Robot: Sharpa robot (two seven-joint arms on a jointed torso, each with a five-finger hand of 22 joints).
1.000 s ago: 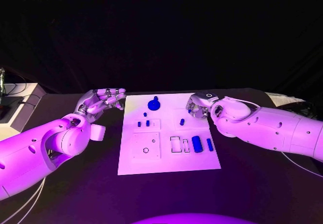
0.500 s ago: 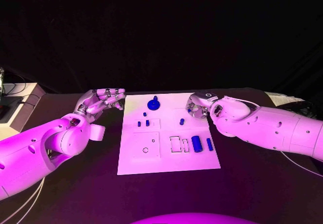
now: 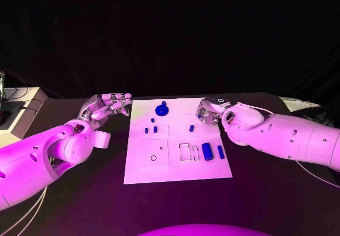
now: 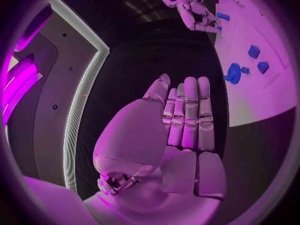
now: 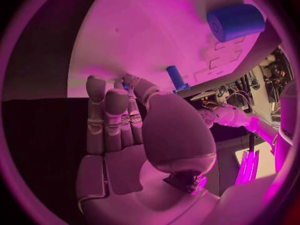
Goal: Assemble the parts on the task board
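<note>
Head view: task board (image 3: pixel 177 169) mid-table, blue parts on it. Left hand (image 3: pixel 106 107) off board's left edge, fingers apart, holding nothing. Right hand (image 3: pixel 208 112) at board's far right corner, fingertips on board at small blue peg (image 3: pixel 191 128); grasp state: most likely holding it. Risk: right hand shifts board while lifting peg.

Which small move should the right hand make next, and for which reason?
Probably the right hand should lift a small blue peg. That hand hangs over the white board at its far right corner, it seems to hold something, and its fingertips are right around that peg.
</note>
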